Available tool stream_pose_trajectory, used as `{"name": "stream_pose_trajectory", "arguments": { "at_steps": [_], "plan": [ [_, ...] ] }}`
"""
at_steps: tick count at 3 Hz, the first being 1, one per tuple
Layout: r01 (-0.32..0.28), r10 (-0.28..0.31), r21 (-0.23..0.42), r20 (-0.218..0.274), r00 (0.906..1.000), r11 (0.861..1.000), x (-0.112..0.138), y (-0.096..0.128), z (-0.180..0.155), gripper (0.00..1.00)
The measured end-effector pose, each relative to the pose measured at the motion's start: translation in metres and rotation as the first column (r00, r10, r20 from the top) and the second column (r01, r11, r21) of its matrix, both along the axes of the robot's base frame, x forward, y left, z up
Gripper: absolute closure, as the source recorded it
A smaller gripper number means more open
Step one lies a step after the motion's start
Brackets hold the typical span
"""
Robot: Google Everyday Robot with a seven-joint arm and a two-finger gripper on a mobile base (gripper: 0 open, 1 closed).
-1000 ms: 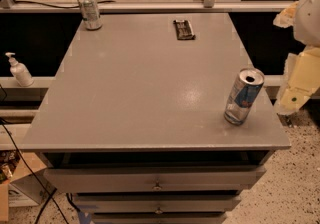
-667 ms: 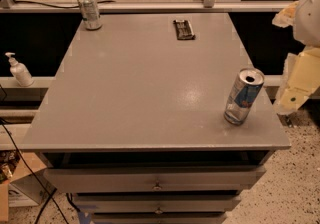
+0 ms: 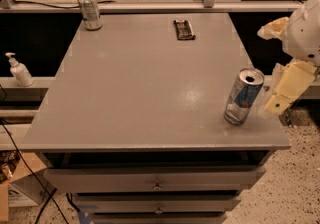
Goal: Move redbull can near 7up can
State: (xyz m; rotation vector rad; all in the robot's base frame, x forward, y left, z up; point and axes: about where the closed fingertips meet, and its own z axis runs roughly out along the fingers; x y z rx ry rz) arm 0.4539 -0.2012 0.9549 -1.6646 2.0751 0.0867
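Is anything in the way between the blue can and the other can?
Nothing visible. The blue can and far can have bare table between; the dark packet lies aside. The gripper hangs just right of the blue can.

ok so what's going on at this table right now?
The robot's gripper hangs just off the right edge of the table, close beside the redbull can but not gripping it. The redbull can stands upright on the table near the front right corner. The 7up can stands at the far left corner, so the two are diagonally apart. A dark flat packet lies near the far edge. The move has started.
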Motion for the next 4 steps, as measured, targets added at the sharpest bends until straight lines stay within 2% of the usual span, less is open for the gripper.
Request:
{"name": "stream_pose_trajectory", "arguments": {
  "at_steps": [1, 3, 4],
  "plan": [
    [0.006, -0.006, -0.001, 0.001, 1.0000, 1.000, -0.001, 0.001, 0.003, 0.00],
    [0.059, -0.056, 0.124, -0.027, 0.9981, 0.991, 0.013, -0.003, -0.038, 0.00],
    [0.086, -0.080, 0.163, -0.039, 0.9960, 0.983, 0.019, -0.002, -0.053, 0.18]
  ]
}}
